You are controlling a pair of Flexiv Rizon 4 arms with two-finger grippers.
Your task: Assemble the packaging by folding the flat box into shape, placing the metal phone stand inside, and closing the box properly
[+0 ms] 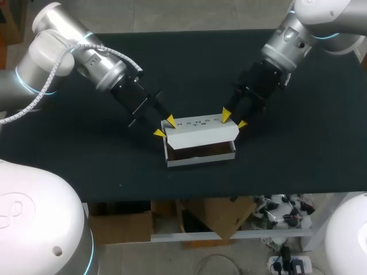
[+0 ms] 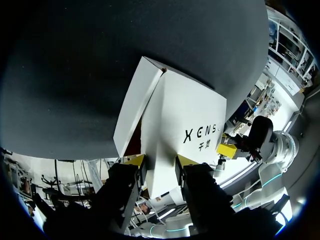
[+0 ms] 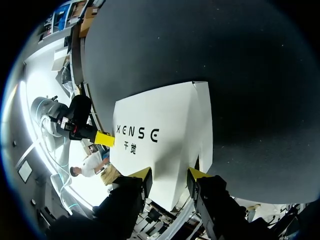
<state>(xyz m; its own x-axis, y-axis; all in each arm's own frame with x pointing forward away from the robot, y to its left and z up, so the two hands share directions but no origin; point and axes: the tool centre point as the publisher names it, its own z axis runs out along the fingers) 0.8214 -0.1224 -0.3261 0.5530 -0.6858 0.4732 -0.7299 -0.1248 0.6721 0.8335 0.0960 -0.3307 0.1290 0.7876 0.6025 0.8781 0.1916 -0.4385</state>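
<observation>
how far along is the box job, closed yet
Done: the box is folded into shape. In hand: the left gripper and right gripper each pinch an end of its lid, which is partly raised. Left: shutting the lid. The inside shows only dark brown; I cannot tell whether the stand is in.

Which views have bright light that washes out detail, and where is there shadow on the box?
Head view: the white box is evenly lit, its open inside in shadow. Left wrist view: the room beyond the table glares white, the box's face is evenly lit. Right wrist view: the same.
</observation>
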